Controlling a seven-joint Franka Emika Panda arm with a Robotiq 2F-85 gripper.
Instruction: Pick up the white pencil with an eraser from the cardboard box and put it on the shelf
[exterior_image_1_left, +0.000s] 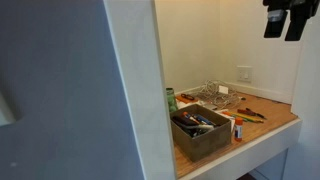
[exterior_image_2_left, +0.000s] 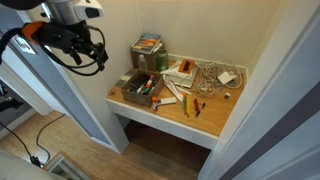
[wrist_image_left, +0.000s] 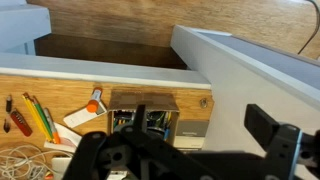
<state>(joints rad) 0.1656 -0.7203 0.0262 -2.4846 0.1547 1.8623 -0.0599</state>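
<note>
The cardboard box sits at the front of the shelf, filled with several pens and markers. It shows in both exterior views and in the wrist view. I cannot tell the white pencil apart from the other things in it. My gripper hangs high above and outside the shelf, well away from the box, at the upper left in an exterior view. In the wrist view the gripper has its fingers wide apart with nothing between them; the shelf board lies below.
A tangle of white cables lies beside and behind the box. Loose pens and a white marker with an orange cap lie on the board. White walls close in both sides. A book stack stands at the back.
</note>
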